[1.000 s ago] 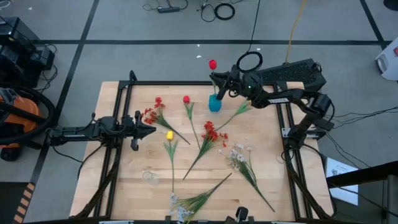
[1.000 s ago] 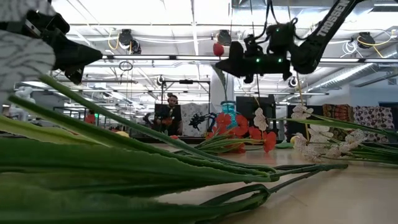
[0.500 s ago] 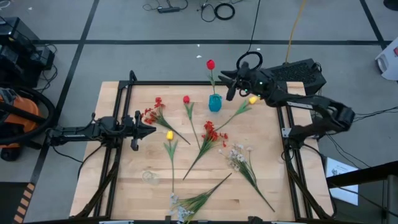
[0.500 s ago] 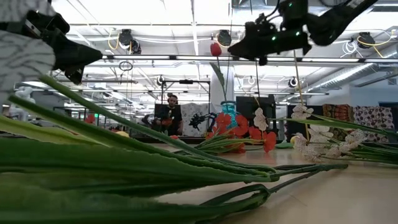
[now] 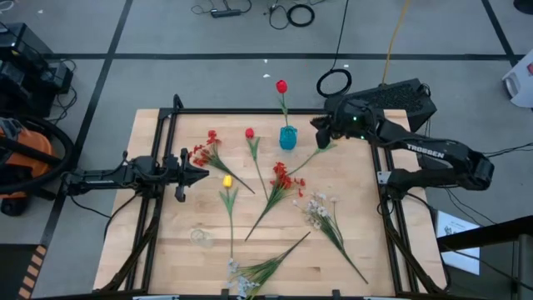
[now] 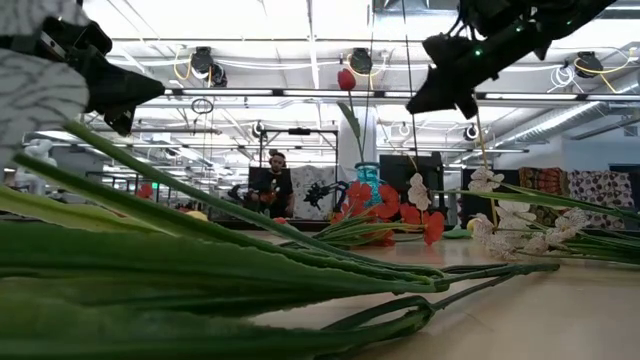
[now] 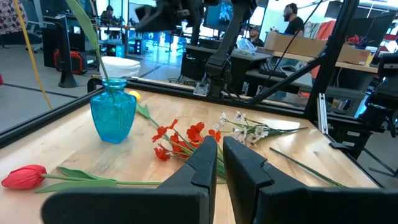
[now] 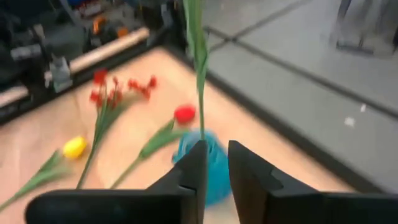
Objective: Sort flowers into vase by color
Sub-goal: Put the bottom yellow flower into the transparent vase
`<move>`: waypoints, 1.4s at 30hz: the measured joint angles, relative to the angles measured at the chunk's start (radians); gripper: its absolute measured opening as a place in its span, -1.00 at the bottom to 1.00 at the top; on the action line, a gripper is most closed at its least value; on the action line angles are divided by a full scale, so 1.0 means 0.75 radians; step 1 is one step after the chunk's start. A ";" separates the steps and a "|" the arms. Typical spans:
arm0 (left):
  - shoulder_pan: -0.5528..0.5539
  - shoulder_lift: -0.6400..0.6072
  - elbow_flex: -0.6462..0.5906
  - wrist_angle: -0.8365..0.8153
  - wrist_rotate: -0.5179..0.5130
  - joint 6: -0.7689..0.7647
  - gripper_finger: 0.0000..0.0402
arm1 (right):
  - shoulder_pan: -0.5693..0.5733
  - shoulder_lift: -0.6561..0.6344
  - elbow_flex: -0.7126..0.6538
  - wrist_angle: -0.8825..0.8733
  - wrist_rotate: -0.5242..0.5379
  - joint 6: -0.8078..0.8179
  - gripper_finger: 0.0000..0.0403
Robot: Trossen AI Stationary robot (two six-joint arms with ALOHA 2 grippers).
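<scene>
The teal-blue vase (image 5: 287, 137) stands near the table's far edge. One red bud flower (image 5: 281, 86) stands upright in it by its stem (image 8: 199, 56). My right gripper (image 5: 319, 125) hovers just right of the vase, above it, fingers slightly apart and empty; it also shows in the low view (image 6: 432, 92). My left gripper (image 5: 198, 173) waits shut at the table's left. On the table lie a red bud (image 5: 249, 133), red sprays (image 5: 208, 150) (image 5: 283, 177), a yellow bud (image 5: 226, 181) and white sprays (image 5: 319, 208). The clear vase (image 5: 200, 236) stands near left.
A green stem (image 5: 315, 153) lies under my right arm, its head hidden. A long-leaved white spray (image 5: 254, 273) lies at the near edge and fills the low view's foreground. Black frame rails run along the table's left, right and far sides. A person shows in the room behind.
My right gripper held the red bud flower by its stem over the teal vase, let it go, then drew back toward the table's right edge. The flower now stands upright in the vase on its own.
</scene>
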 joint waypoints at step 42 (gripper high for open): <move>0.000 0.000 0.000 0.000 0.000 0.000 -0.83 | 0.321 0.001 0.000 -0.659 0.169 0.453 -0.98</move>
